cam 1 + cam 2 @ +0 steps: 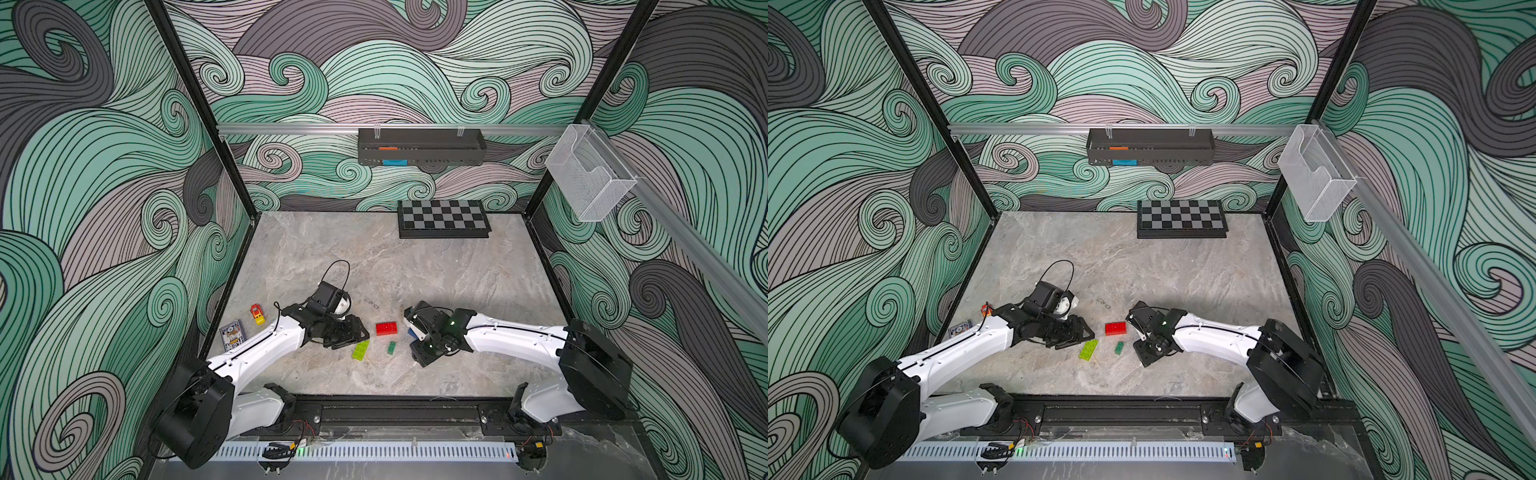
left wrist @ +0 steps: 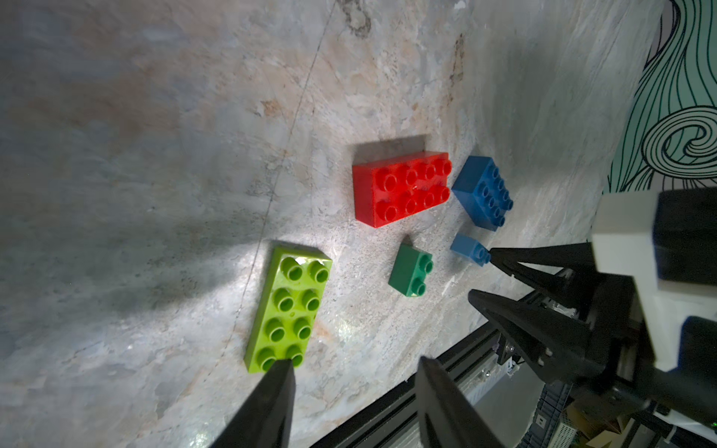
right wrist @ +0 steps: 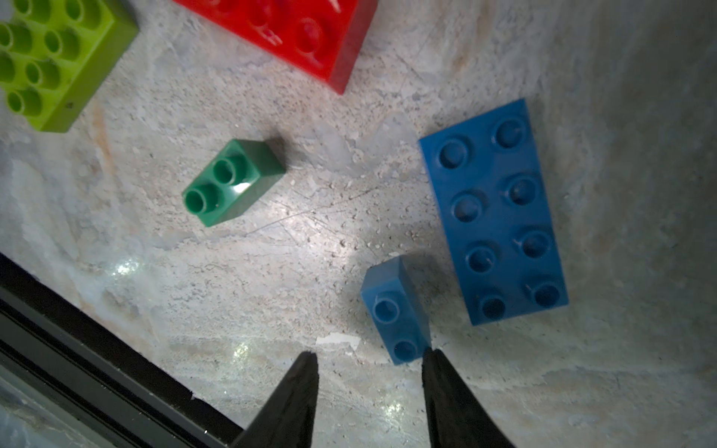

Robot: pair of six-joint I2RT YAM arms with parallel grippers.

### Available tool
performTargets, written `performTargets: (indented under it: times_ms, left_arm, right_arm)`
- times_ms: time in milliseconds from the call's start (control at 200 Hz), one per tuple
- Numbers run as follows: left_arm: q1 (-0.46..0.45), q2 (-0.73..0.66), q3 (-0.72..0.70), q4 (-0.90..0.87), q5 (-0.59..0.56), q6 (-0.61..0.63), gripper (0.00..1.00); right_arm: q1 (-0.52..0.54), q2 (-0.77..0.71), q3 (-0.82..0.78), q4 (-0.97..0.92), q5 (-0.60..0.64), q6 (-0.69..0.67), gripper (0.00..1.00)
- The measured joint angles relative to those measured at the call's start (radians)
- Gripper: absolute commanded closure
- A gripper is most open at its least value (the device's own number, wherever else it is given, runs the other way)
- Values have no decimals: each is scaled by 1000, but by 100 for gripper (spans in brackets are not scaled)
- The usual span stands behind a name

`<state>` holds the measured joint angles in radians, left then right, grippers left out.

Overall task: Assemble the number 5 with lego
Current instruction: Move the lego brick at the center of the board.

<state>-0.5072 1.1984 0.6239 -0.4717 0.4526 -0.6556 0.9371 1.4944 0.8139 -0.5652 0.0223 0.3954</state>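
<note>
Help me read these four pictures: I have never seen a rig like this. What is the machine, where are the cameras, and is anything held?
Two white robot arms work a marble table. Two pictures look down from above; two come from cameras on the wrists. Five loose bricks lie there: red brick, lime brick, dark green brick, big blue brick and small blue brick. The left hand and right hand are open, holding nothing.
</note>
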Motion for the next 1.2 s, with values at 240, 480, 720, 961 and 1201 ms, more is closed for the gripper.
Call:
performTargets:
  times_ms: [240, 480, 720, 961, 1201]
  left_arm:
    - [0, -12, -7, 1, 0, -1, 46]
    - [0, -23, -15, 0, -1, -2, 46]
    - [0, -38, -20, 0, -4, -3, 46]
    - [0, -39, -20, 0, -5, -3, 46]
    - [0, -40, -20, -7, -16, -2, 47]
  right_arm:
    - [0, 42, 32, 0, 27, -25, 42]
    - [1, 90, 62, -1, 49, -54, 45]
    - [1, 95, 79, 3, 31, -57, 41]
    - [6, 108, 113, 14, -3, -65, 43]
    - [13, 90, 128, 13, -54, -50, 44]
